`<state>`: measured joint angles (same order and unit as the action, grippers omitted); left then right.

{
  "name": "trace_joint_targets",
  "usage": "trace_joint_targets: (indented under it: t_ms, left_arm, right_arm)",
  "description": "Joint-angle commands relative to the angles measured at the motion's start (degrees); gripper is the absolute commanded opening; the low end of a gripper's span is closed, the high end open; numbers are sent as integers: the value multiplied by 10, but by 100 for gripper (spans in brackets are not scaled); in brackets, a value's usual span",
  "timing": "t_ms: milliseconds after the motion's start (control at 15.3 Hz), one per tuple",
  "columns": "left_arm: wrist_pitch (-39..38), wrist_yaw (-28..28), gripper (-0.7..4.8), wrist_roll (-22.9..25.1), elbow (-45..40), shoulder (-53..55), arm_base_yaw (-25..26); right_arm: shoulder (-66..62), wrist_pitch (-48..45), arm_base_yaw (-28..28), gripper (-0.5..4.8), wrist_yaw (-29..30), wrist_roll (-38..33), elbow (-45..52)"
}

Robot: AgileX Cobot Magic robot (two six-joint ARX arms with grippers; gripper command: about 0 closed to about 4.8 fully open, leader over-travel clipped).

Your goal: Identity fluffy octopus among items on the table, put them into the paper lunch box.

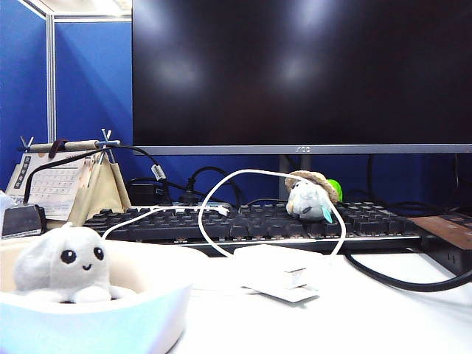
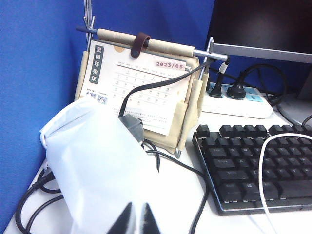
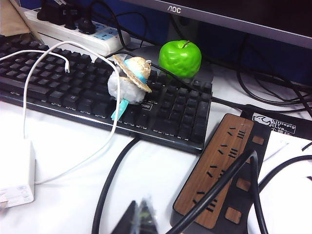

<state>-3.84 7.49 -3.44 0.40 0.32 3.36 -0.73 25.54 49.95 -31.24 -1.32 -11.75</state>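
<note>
Octopus point(image 1: 66, 264) sits in lunch box point(image 1: 158, 313) lower left, task looks done; left gripper point(image 2: 136, 219) & right gripper point(image 3: 141, 217) jaws clenched, empty, so just park arms

The monitor point(image 3: 234, 14) bezel reads "AOC". The desk calendar point(image 2: 141, 92) shows "2023/05" at its top corner. Its dark vertical strip carries Chinese characters, possibly "癸卯年兔年".

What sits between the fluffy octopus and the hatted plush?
In the exterior view, between fluffy octopus and hatted plush: the white cable looping over the black keyboard.
</note>
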Motion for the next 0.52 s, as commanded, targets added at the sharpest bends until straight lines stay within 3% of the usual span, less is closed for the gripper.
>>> trace_joint_targets:
  t_ms: [66,524]
  left_arm:
    - [7,1,31,1,0,-1,1]
    - [5,14,31,0,0,-1,1]
  right_arm:
    - [0,-9,0,-6,1,-2,-2]
    - [0,-9,0,-6,1,-2,-2]
